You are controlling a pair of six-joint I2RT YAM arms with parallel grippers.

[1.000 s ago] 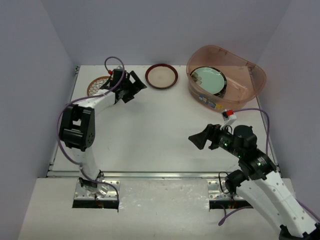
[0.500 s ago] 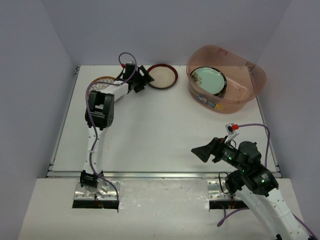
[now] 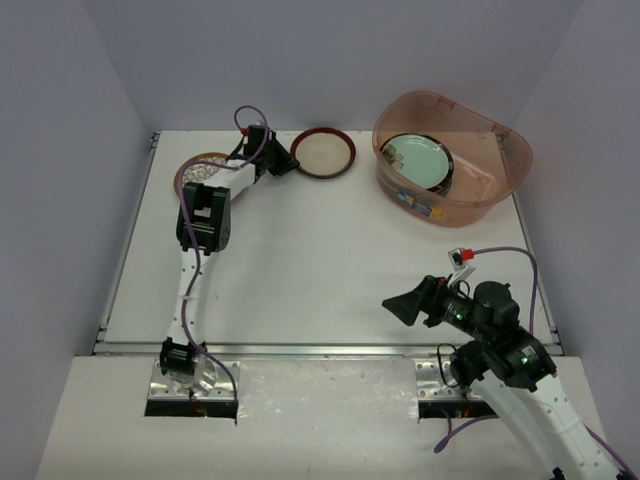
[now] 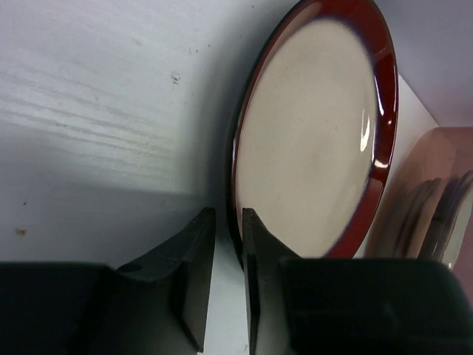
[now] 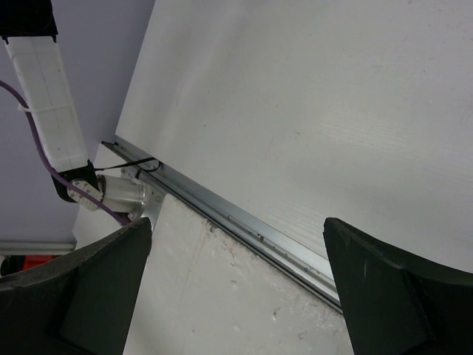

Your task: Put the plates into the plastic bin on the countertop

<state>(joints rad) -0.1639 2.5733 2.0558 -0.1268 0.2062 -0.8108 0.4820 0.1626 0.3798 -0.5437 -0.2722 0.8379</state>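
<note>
The dark-red rimmed cream plate [image 3: 323,152] [image 4: 318,140] lies at the back of the countertop [image 3: 320,260]. My left gripper [image 3: 285,163] [image 4: 229,214] is at the plate's left edge, its two fingers drawn narrow with the rim between them. The pinkish plastic bin [image 3: 510,165] [image 4: 436,200] stands at the back right and holds a mint green plate [image 3: 415,160] on top of others. A brown-white floral plate [image 3: 200,168] lies at the back left, partly hidden by my left arm. Near the front right edge, my right gripper [image 3: 393,300] [image 5: 236,229] hangs open and empty.
A metal rail [image 5: 244,222] runs along the table's near edge, under my right gripper. The left arm's base [image 5: 111,192] sits in front of it. Grey walls close in the table on three sides.
My left arm reached right from the floral plate to the red-rimmed plate, and its jaws closed from wide to narrow on the rim. My right arm drew back toward the front edge.
</note>
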